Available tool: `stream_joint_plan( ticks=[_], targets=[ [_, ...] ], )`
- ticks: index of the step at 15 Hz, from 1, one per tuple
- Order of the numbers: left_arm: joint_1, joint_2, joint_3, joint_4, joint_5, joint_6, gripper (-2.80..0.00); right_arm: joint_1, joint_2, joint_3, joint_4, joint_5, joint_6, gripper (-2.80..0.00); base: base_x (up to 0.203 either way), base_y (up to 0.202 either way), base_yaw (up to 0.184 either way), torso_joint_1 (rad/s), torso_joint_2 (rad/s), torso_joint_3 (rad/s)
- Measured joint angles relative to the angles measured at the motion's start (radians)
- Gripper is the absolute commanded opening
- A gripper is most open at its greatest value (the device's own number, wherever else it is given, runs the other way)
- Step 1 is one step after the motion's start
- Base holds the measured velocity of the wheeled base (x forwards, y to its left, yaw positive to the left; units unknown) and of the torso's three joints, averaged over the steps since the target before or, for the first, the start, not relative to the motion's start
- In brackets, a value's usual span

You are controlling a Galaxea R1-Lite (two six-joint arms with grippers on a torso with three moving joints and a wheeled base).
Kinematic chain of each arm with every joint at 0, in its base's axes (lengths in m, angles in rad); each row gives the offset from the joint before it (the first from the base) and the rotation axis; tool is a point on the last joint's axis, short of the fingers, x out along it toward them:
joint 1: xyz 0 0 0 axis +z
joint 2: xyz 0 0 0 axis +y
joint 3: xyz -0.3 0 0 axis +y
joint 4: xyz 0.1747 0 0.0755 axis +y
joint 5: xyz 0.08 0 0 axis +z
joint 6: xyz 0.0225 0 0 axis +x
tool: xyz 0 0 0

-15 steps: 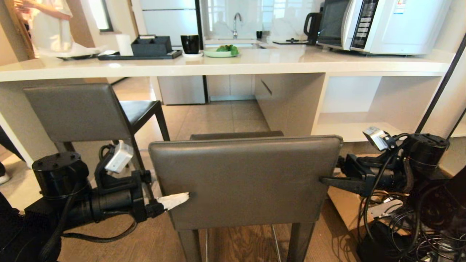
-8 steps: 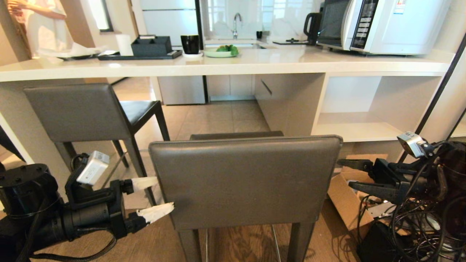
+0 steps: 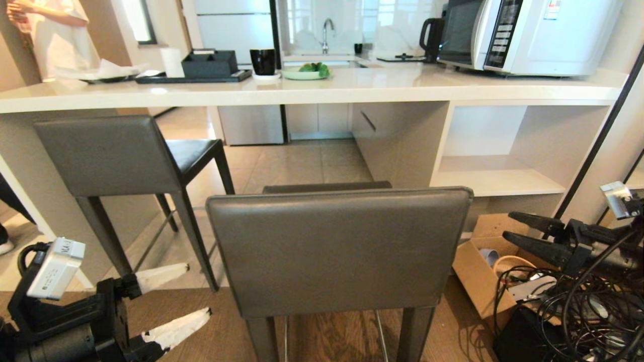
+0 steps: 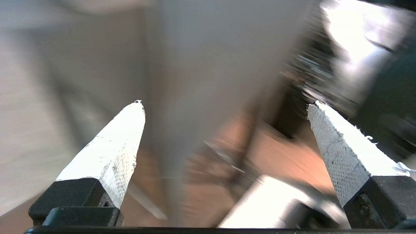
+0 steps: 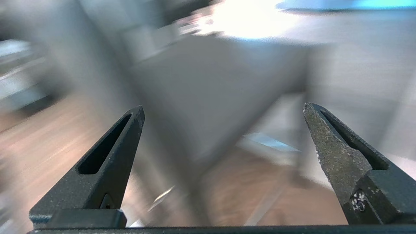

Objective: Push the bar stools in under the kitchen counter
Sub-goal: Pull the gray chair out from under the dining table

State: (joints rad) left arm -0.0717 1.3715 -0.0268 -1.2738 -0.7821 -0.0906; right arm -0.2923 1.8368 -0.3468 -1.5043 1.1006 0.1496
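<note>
Two dark grey bar stools stand before the white kitchen counter [image 3: 322, 90]. The nearer stool [image 3: 339, 249] is in the middle, its backrest toward me and its seat short of the counter edge. The other stool [image 3: 108, 156] is at the left, turned askew, seat partly under the counter. My left gripper [image 3: 198, 291] is open at the lower left, apart from the near stool's backrest. My right gripper [image 3: 508, 224] is open at the right, also clear of it. In both wrist views, the grippers [image 4: 224, 104] [image 5: 223, 109] stand wide with nothing between the fingers and the grey stool [image 4: 208, 65] [image 5: 211, 94] ahead.
An open cardboard box [image 3: 483, 271] and a tangle of cables [image 3: 568, 311] lie on the floor at the right. On the counter are a microwave [image 3: 528, 32], a kettle, a black mug [image 3: 262, 60], a green plate and a tray. A person [image 3: 55, 35] stands behind the counter at far left.
Both grippers have drawn back from the near stool's backrest: the left one down and to the left, the right one out to the right. The stools have not moved.
</note>
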Motion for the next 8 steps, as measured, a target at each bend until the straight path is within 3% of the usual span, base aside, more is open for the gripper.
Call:
stream_joint_plan(
  ticks=[1,4,8],
  targets=[
    [0.0,-0.029,0.001,0.01,0.096,-0.006,0.0,0.008,-0.024,0.011,0.001,-0.119,0.0,0.0,0.0,0.0,0.0,0.0,0.0,0.0],
    [-0.017,-0.089,-0.036,0.028,0.468,-0.007,0.0,0.035,-0.138,0.048,0.041,-0.471,-0.014,0.0,0.0,0.0,0.0,0.0,0.0,0.0],
    [-0.028,-0.147,-0.078,0.139,0.921,0.111,0.0,0.046,-0.344,0.026,0.39,-0.812,-0.019,0.0,0.0,0.0,0.0,0.0,0.0,0.0]
  ],
)
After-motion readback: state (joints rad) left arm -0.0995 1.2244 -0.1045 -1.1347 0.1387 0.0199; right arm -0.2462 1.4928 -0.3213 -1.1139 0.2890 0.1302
